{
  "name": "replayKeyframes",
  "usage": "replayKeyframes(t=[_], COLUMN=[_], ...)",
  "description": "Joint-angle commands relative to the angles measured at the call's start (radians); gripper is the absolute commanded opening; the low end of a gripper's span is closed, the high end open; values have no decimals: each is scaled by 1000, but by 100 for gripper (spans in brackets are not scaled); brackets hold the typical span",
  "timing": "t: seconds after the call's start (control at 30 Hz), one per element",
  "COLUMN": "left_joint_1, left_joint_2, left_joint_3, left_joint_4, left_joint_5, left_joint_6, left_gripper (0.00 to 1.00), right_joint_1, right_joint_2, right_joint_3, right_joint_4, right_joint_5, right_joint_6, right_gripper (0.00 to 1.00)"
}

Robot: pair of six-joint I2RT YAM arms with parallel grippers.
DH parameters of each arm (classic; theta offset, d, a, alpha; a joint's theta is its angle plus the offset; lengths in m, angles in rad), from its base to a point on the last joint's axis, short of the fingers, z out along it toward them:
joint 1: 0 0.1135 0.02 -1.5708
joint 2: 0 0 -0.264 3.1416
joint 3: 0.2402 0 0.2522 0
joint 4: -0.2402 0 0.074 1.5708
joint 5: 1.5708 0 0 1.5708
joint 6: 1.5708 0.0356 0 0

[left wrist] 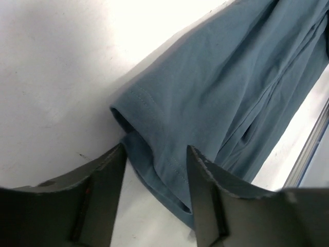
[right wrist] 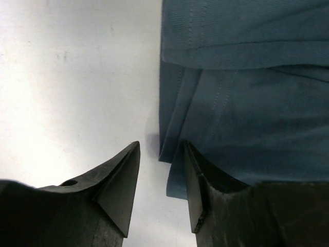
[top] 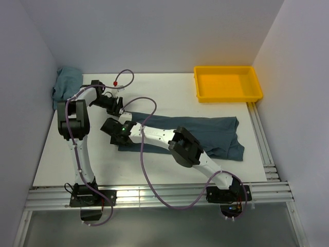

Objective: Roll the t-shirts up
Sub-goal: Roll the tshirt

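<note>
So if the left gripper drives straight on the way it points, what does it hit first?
The hemmed edge of the soft slate-blue cotton t-shirt, lying straight ahead of the open left gripper, then the white table beneath. Depth is unclear from the wrist view.

The tee (top: 216, 135) is soft matt cloth with stitched hems, the tray (top: 227, 99) smooth glossy yellow plastic, the table (top: 169, 87) matt white and faintly scuffed, the left pincer (left wrist: 155, 149) dull dark plastic, rough-edged.

overhead view looks down; wrist views near t-shirt (left wrist: 216, 103).
</note>
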Motion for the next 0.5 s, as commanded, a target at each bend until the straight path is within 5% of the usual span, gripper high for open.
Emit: replayKeyframes(t=[0.0,0.27,0.47], left_joint_1=[-7,-8,-7], left_joint_2=[18,-7,-14], left_joint_3=[-25,-85,-100], left_joint_4=[16,76,79], left_joint_5=[-26,-45,-49], left_joint_6=[-2,-38,-41], left_gripper=[52,29,11], right_joint_1=[14,39,46], right_joint_2=[20,27,66], right_joint_3=[5,32,63], right_joint_4=[-108,-211,-217], right_joint_5=[27,95,80], right_joint_6=[42,51,36], right_gripper=[45,41,25])
